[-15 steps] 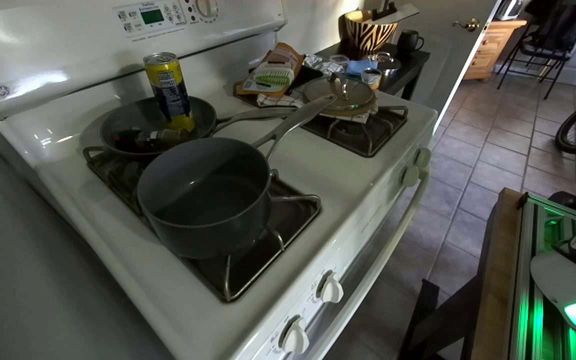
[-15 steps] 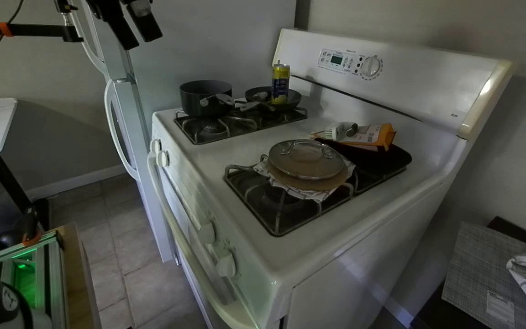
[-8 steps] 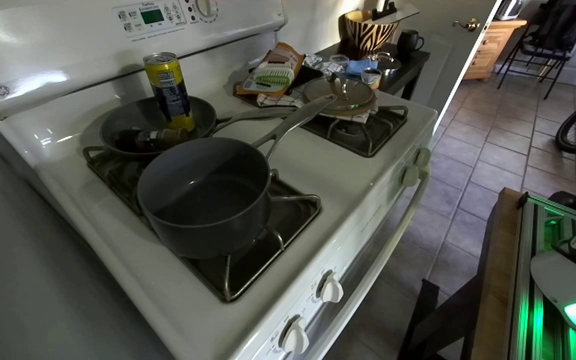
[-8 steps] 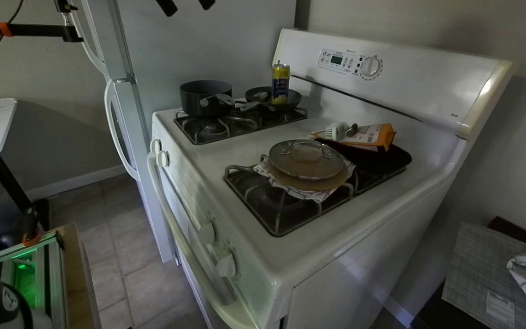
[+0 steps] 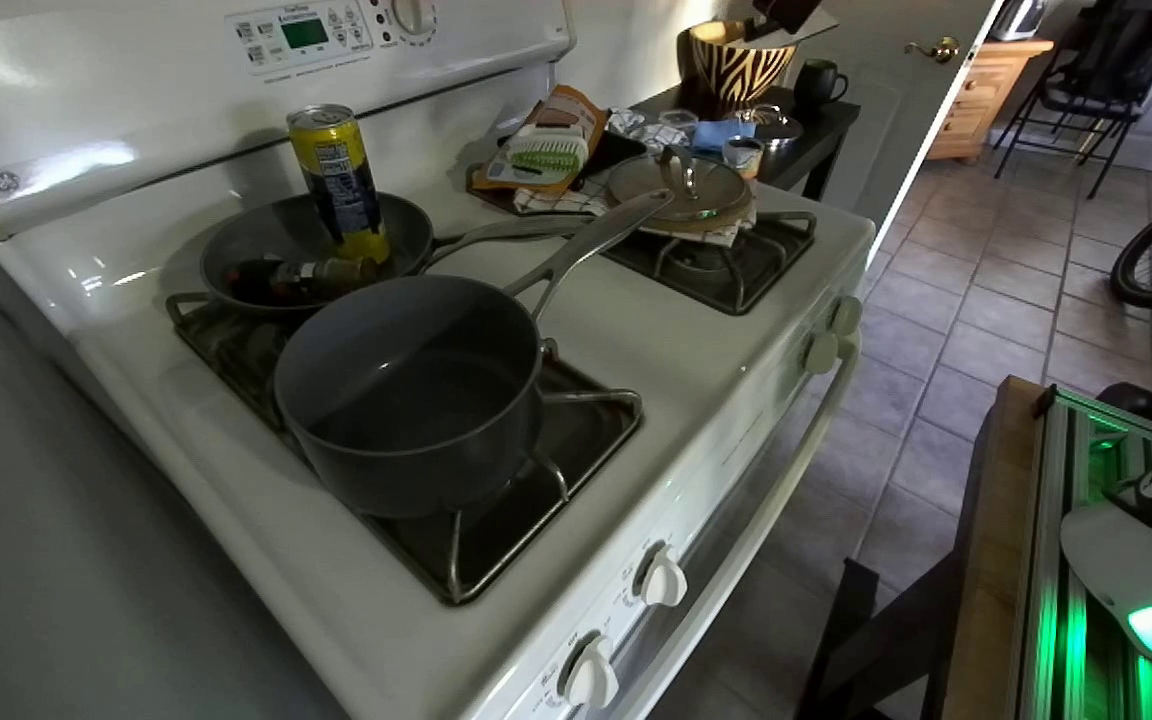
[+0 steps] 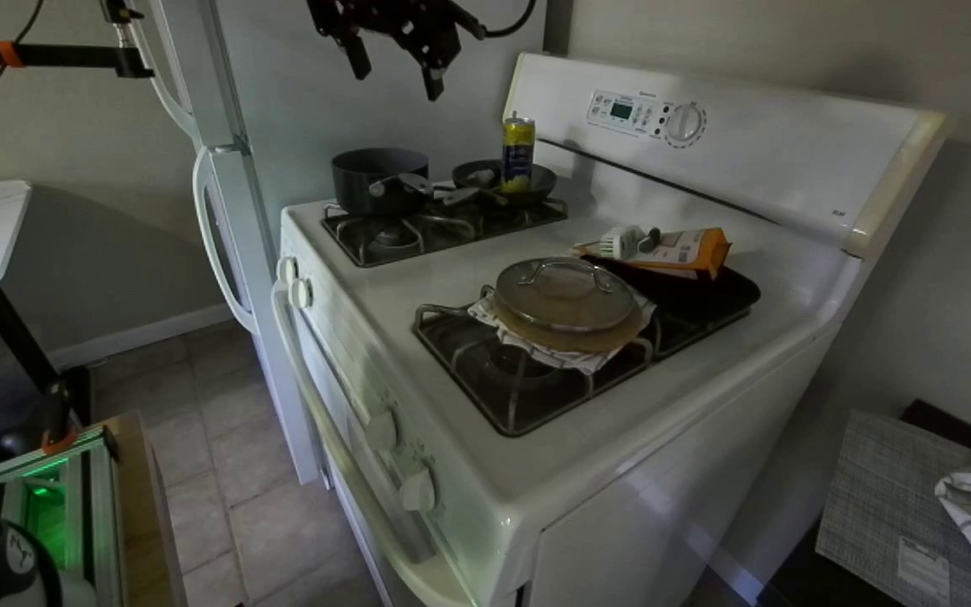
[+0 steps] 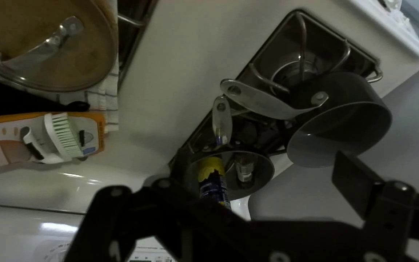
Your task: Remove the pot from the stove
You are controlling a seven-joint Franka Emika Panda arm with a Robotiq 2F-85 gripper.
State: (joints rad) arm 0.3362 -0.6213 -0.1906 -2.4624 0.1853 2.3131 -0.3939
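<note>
The pot [image 5: 416,440] is a deep dark grey saucepan standing upright on the burner grate of the white stove [image 5: 666,350]. It also shows in an exterior view [image 6: 356,190] and in the wrist view [image 7: 344,127]. Its long metal handle [image 7: 260,99] points over the stove top towards the lidded pan. My gripper [image 6: 398,83] is open and empty, in the air above the level of the pot and apart from it. In the wrist view the gripper [image 7: 266,169] has its fingers wide apart. The far side of the pot's base is hidden.
A black frying pan [image 5: 236,245] holding a yellow can [image 5: 336,185] and a small bottle [image 5: 301,278] sits behind the pot. Its handle lies close to the pot's handle. A lidded pan [image 6: 565,295] and an orange packet with a brush [image 6: 620,243] occupy the other burners. A fridge [image 6: 401,84] stands beside the stove.
In an exterior view my gripper has moved right across the top, rising almost out of view and then coming lower again. A dark arm part now shows at the top in both exterior views. The pot has not moved.
</note>
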